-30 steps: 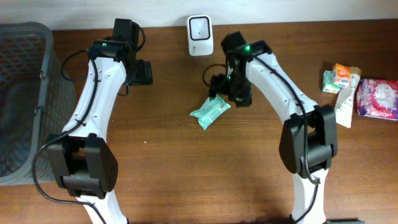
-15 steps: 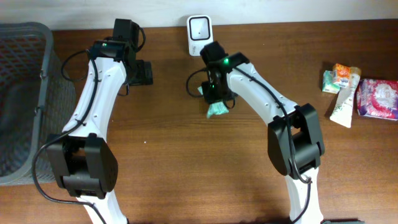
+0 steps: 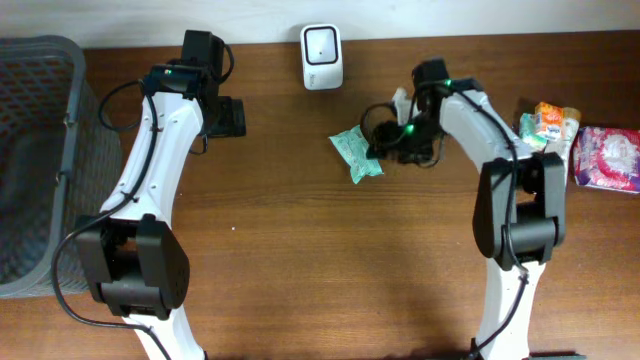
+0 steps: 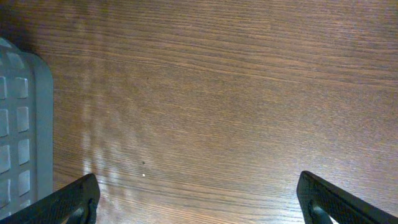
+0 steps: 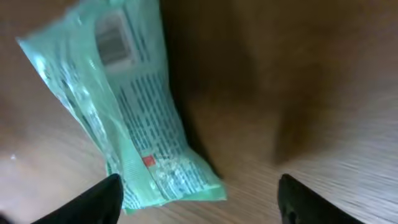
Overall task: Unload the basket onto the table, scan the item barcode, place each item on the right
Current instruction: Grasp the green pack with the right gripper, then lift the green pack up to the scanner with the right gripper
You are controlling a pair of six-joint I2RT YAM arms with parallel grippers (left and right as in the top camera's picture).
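Packet (image 3: pixel 356 153) lies on desk (image 3: pixel 300 250), apart from scanner (image 3: pixel 322 43). Right hand (image 3: pixel 382 148) beside packet, spread wide, holding nothing. Left hand (image 3: pixel 228 116) wide, empty. Pickup and scan likely remain.

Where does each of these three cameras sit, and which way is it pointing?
Overhead: fixed above the table, looking straight down; the left arm and right arm show, with the scanner, green packet and basket.
Left wrist: rides the left arm, facing down at bare wood; fingertips of the open left claw fill the bottom corners.
Right wrist: rides the right arm, facing down at the green packet; fingertips of the open right claw sit at the bottom.
Shared: green packet in overhead and right wrist; basket in overhead and left wrist.
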